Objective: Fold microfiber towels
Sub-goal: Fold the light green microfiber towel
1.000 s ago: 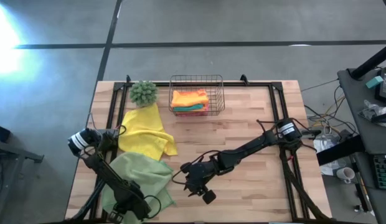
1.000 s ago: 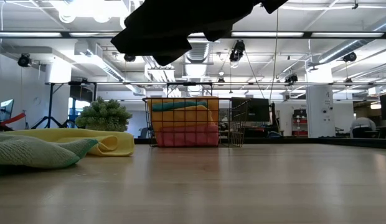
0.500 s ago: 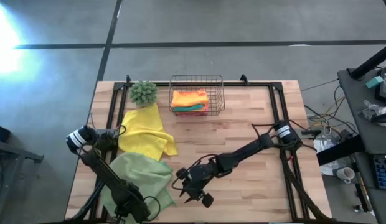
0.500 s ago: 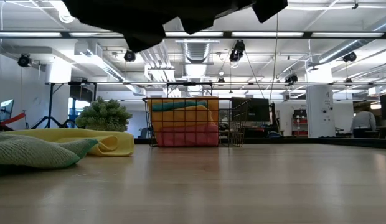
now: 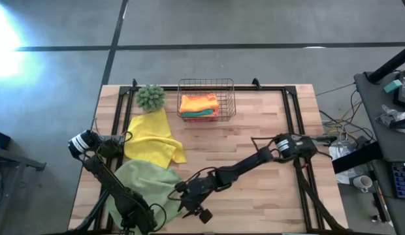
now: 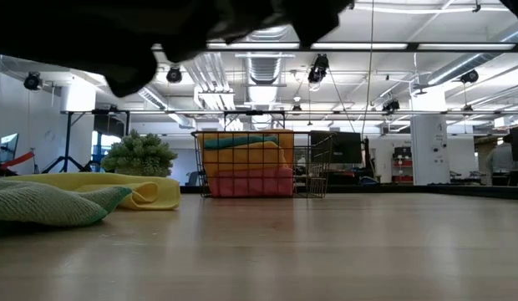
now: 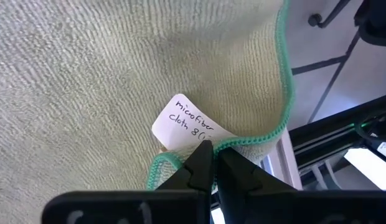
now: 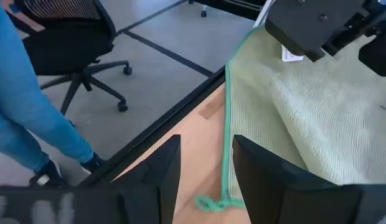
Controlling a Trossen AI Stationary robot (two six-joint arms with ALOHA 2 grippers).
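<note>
A pale sage green towel point(image 5: 149, 188) lies spread at the table's near left, also seen low in the low view point(image 6: 42, 205). My left gripper point(image 5: 134, 212) is shut on its near left corner, where a white handwritten label point(image 7: 190, 124) sits. My right gripper point(image 8: 205, 168) stands open just above the table beside the towel's near right corner point(image 8: 215, 202), touching nothing. A yellow towel point(image 5: 153, 138) lies flat beyond the sage one. Orange, teal and pink towels point(image 6: 246, 163) are stacked in the wire basket point(image 5: 206, 99). My left gripper pinches the sage towel's hemmed corner point(image 7: 233, 144) between its two fingers, right beside the white label. The fingers slant downward at it. The corner is raised a little off the table and curls, while the towel's remaining part lies on the table.
A spiky green ball plant point(image 5: 150, 96) stands at the far left by the basket. Bare wood stretches across the table's right half point(image 5: 268, 189). Beyond the near left edge, an office chair point(image 8: 75, 37) and a person's blue-trousered leg point(image 8: 25, 112) show on the floor.
My right gripper has travelled toward the table's near left, coming in low beside the sage towel's near right corner, its fingers still apart. The sage towel's bulk stays where it lay.
</note>
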